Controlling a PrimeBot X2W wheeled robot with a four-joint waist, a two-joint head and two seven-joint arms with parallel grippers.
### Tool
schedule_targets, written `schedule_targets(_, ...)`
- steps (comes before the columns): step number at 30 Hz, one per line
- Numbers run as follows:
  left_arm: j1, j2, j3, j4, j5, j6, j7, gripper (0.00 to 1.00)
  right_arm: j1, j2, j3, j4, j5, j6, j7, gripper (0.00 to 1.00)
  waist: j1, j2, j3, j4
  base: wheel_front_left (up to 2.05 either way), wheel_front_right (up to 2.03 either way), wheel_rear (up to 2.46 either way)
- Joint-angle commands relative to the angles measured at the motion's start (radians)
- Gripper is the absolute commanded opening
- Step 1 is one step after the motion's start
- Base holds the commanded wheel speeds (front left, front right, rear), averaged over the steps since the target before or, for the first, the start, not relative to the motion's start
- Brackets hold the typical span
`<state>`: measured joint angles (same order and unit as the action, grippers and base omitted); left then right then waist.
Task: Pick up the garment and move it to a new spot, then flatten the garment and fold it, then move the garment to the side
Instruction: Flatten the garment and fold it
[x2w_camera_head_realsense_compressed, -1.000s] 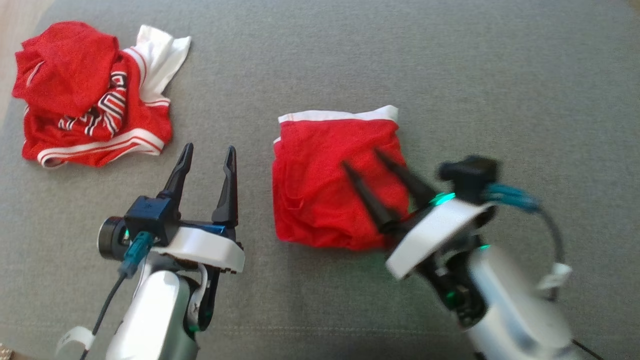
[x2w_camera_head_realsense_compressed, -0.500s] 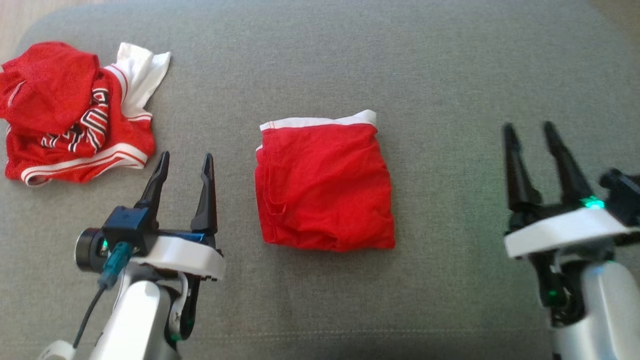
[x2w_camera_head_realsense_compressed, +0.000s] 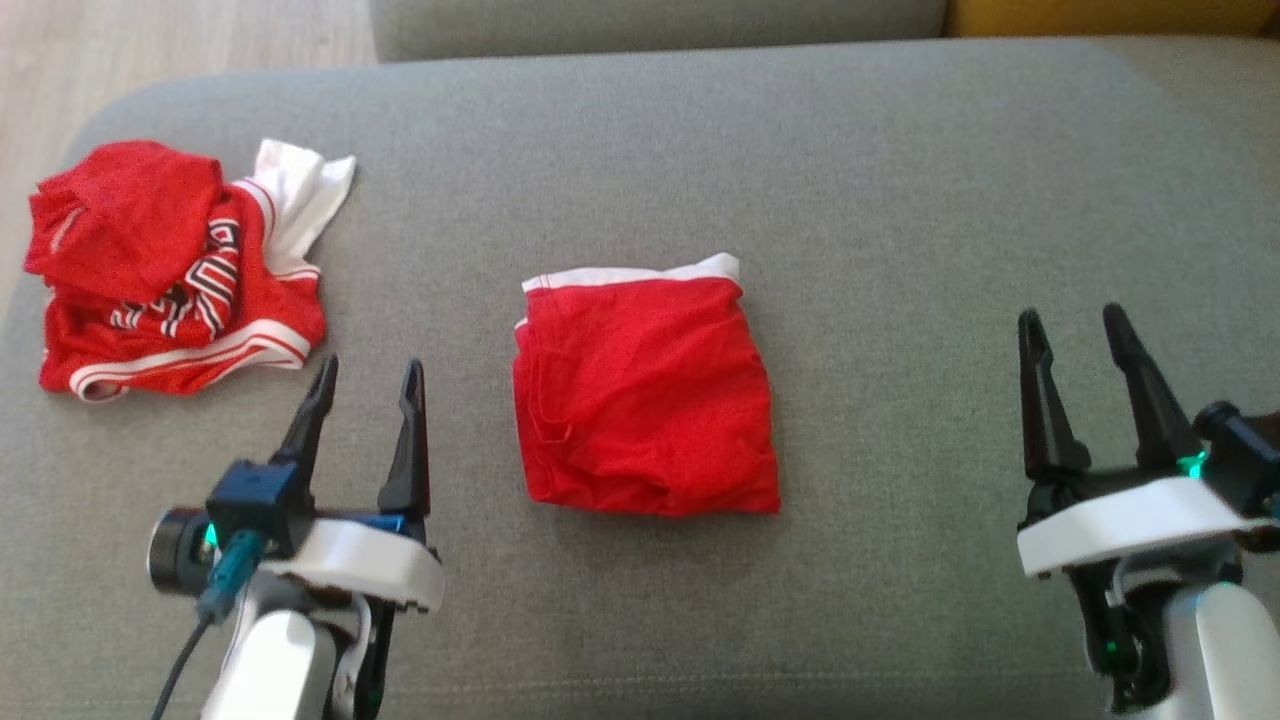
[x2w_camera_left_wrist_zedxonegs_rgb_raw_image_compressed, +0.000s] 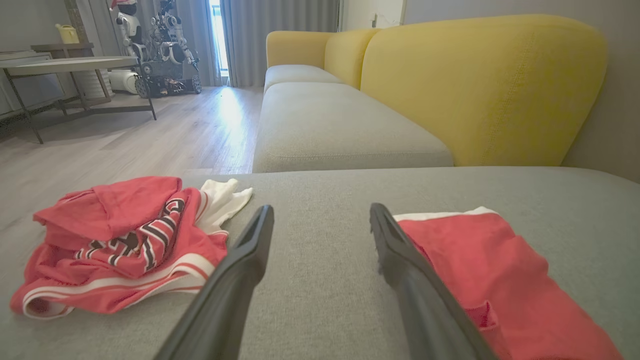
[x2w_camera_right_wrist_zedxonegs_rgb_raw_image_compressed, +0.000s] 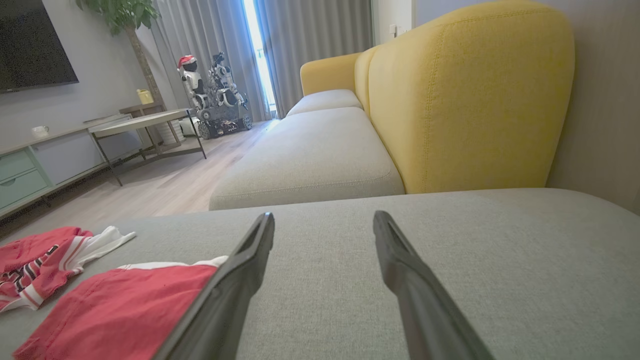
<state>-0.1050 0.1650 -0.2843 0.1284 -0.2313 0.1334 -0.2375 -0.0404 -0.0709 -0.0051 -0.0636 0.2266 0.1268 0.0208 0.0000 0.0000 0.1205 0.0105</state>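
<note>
Left gripper (x2w_camera_head_realsense_compressed: 368, 367) hangs over the grey sofa cushion (x2w_camera_head_realsense_compressed: 900, 180), fingers spread, empty. Just to its right lies the folded red garment (x2w_camera_head_realsense_compressed: 645, 390), near square, white band at the far edge. Further right, the right gripper (x2w_camera_head_realsense_compressed: 1070, 316), also spread and empty, stands well apart: left arm's nearer, I'd say.

Grey cushion (x2w_camera_head_realsense_compressed: 900, 200) takes up most of the frame. Folded red garment (x2w_camera_head_realsense_compressed: 645, 390) lies flat at centre, a rough square, creased, with a white band along its 12 o'clock edge. Heap of red-and-white clothes (x2w_camera_head_realsense_compressed: 170, 270) at 10 o'clock, crumpled, well apart from it. Left gripper (x2w_camera_head_realsense_compressed: 368, 368) at 7 o'clock, fingers spread, nothing between them, near the garment's 9 o'clock side but not touching. Right gripper (x2w_camera_head_realsense_compressed: 1070, 315) at 4 o'clock, likewise spread and empty, well clear of the cloth. Wood floor (x2w_camera_head_realsense_compressed: 180, 40) at 11 o'clock; yellow strip (x2w_camera_head_realsense_compressed: 1110, 15) at 1 o'clock.
</note>
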Motion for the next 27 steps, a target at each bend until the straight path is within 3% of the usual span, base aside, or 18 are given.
schedule_targets(1,-0.008,0.03,0.027,-0.035,-0.002,0.009,0.006,1.0,-0.001,0.001,0.019,-0.041,-0.012,0.004,0.009,1.0,0.0,0.0,-0.026,0.003,0.0,0.0,0.0)
schedule_targets(12,0.07,0.052,0.033,-0.044,-0.013,0.028,0.021,1.0,0.066,0.005,0.007,-0.037,-0.035,0.004,0.038,1.0,0.0,0.0,-0.093,0.006,0.0,0.0,0.0)
schedule_targets(27,0.1,0.067,0.025,-0.066,-0.022,0.038,0.036,1.0,0.078,0.004,0.013,-0.052,-0.048,0.004,0.06,1.0,0.0,0.0,-0.1,0.008,0.0,0.0,0.0)
